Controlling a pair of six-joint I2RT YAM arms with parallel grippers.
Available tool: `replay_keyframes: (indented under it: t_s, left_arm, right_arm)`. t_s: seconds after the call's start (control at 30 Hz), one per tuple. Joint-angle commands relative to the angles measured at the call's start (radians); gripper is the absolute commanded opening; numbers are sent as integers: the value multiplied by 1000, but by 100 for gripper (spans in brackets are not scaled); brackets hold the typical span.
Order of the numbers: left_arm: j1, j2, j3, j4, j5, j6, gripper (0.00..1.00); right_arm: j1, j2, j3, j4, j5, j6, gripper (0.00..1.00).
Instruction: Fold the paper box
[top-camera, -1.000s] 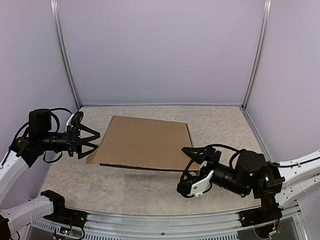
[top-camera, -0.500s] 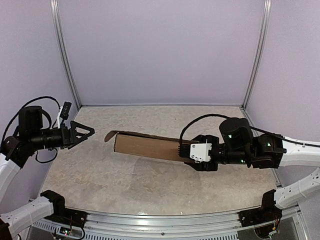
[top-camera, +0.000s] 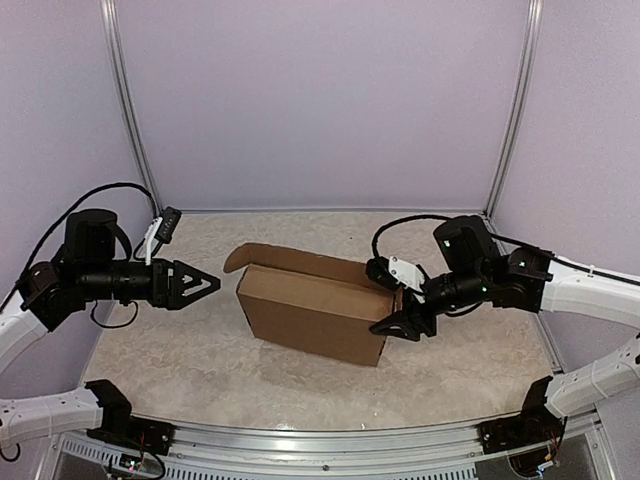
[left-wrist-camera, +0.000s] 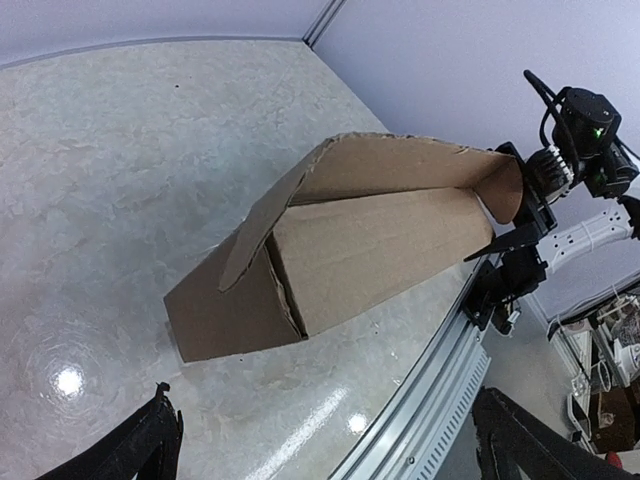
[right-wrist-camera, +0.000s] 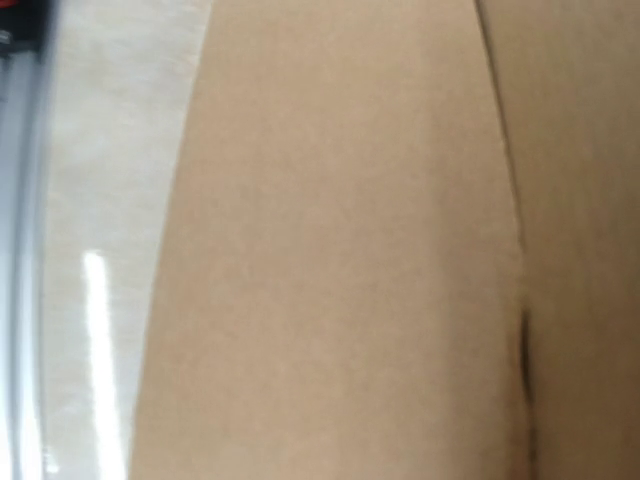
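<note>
Task partway: paper box (top-camera: 315, 310) held in the air above mid-table (top-camera: 200, 370), partly erected, top flap (top-camera: 262, 255) curling loose. Right claw (top-camera: 395, 300) clasping its right end. Left claw (top-camera: 205, 285) spreading wide, hovering apart. Closing, tucking remaining.

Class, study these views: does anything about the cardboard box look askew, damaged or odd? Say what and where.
The paper box is held up off the table, tilted, gripped at its right end by the right claw. A flap at its upper left end curls loose and open. No tears show.
</note>
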Motion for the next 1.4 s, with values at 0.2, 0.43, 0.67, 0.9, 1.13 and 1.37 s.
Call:
replay_keyframes:
  t_s: [0.2, 0.43, 0.67, 0.9, 1.13, 1.37]
  left_arm:
    - [-187, 120, 4, 43, -275, 102, 99]
    - [-249, 78, -130, 238, -244, 102, 99]
    - [-250, 10, -179, 366, -160, 133, 99]
    - [-250, -2, -143, 374, -7, 189, 99]
    - [-250, -14, -131, 374, 179, 197, 99]
    - [-248, -16, -137, 381, 251, 188, 95]
  right_arm:
    - [-42, -30, -112, 86, -135, 73, 50]
    - [-86, -117, -114, 42, -230, 133, 47]
    - [-114, -180, -63, -26, -400, 179, 46]
    - [-120, -187, -37, -19, -545, 217, 46]
    - [-120, -143, 9, -49, -630, 223, 49]
    - [-121, -99, 43, 8, -703, 246, 49]
